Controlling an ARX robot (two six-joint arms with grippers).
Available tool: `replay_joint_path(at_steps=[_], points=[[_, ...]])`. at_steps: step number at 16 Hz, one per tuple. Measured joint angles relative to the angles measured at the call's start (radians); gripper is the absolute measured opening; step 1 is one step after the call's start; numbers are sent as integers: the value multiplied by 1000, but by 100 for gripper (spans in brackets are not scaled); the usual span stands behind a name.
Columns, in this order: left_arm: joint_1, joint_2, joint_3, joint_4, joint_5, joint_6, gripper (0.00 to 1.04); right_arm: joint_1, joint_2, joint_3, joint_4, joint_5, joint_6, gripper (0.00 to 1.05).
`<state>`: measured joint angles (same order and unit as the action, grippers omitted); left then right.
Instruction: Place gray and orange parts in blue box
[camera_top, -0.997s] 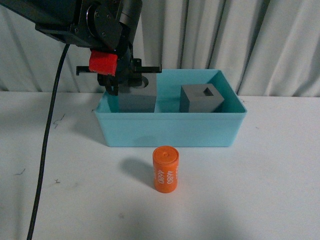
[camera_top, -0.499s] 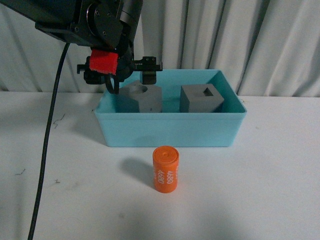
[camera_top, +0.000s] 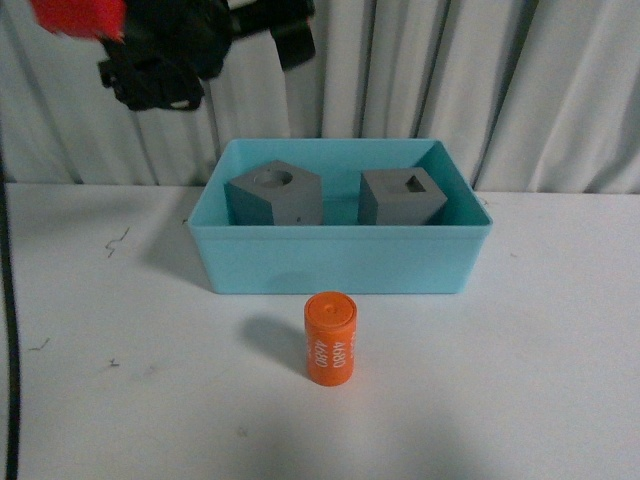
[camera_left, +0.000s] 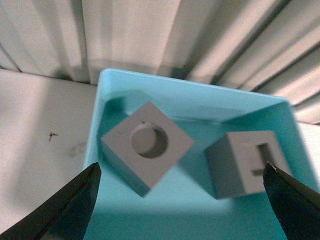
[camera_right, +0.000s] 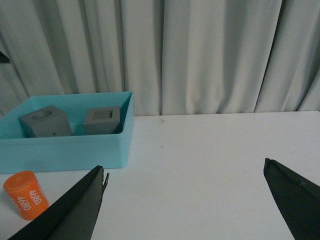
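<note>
Plainly the cylinder (camera_top: 331, 338) is the one part not yet home: it stands upright on the worktop (camera_top: 540, 350), near the front wall of the box (camera_top: 340, 262) and apart from it, its "4680" print facing the front camera. Both gray parts lie inside the box, the round-hole cube (camera_top: 275, 193) on the left, turned corner-forward, and the square-hole cube (camera_top: 403, 195) on the right, with a clear gap between them. That gap looks too narrow to take the cylinder.

The left end effector (camera_left: 180, 169) hangs high above the box's left rear, looking down into it, fingers spread wide and holding nothing. I judge that height suits a clear swing away from the box wall. The right end effector (camera_right: 185, 170) is released too, empty and high over the worktop to the right of the box, with the cylinder in its sight. It seems well posed to fetch it.
</note>
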<state>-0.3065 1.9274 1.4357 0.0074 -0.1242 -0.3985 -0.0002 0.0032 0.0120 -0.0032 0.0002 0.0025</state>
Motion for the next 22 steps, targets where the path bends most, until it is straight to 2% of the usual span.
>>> replay_joint_path(at_steps=[1,3,4,6,7,8,10,11,12,15,18,20,22], points=[[6,-142,-131,46,75,-37,98,0,0,0,0,0,0,98],[71,-501,-486,29,256,-118,98,0,0,0,-1,0,0,98],[92,-601,-602,16,275,-135,98,0,0,0,0,0,0,98],[92,-613,-631,24,279,-150,98,0,0,0,0,-1,0,98],[72,-600,-667,171,216,-119,94,0,0,0,0,0,0,98],[64,-606,-748,378,86,-15,85,0,0,0,-2,0,0,98],[87,-670,-935,645,-55,192,67,0,0,0,0,0,0,98],[131,-725,-1016,758,-65,293,53,0,0,0,-1,0,0,98],[146,-774,-1056,785,-54,330,42,0,0,0,0,0,0,98],[189,-892,-1202,775,6,378,1,0,0,0,-1,0,0,98],[219,-992,-1263,754,28,382,2,0,0,0,0,0,0,98],[298,-1097,-1325,696,118,383,2,0,0,0,0,0,0,98],[311,-1160,-1346,664,116,383,2,0,0,0,0,0,0,98]])
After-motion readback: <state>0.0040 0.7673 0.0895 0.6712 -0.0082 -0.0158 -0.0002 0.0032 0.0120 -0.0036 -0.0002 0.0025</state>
